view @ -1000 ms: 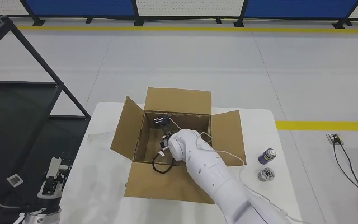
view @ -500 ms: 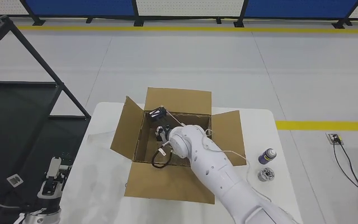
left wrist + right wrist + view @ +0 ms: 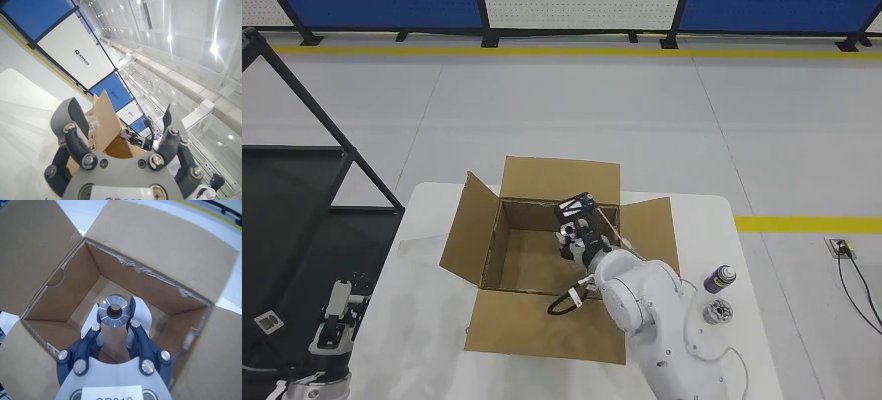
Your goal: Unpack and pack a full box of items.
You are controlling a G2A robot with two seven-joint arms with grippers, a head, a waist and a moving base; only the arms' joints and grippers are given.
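An open cardboard box [image 3: 552,180] stands on the white table [image 3: 422,300], all its flaps folded out. My right gripper [image 3: 575,235] hangs over the box's right half. In the right wrist view it [image 3: 115,306] is shut on a short metal cylinder [image 3: 114,312] with a centre hole, held above the brown box floor [image 3: 105,289]. My left gripper [image 3: 339,292] stays off the table's near left corner. Its fingers [image 3: 75,111] are open with nothing between them, and it faces a box flap [image 3: 105,113].
A blue spray can [image 3: 720,279] and a small round metal part [image 3: 717,312] stand on the table right of the box. A black frame [image 3: 302,110] rises at the left beside the table.
My right gripper has swung from the box's far left part across to its right half, still shut on the metal cylinder. The left arm has not moved.
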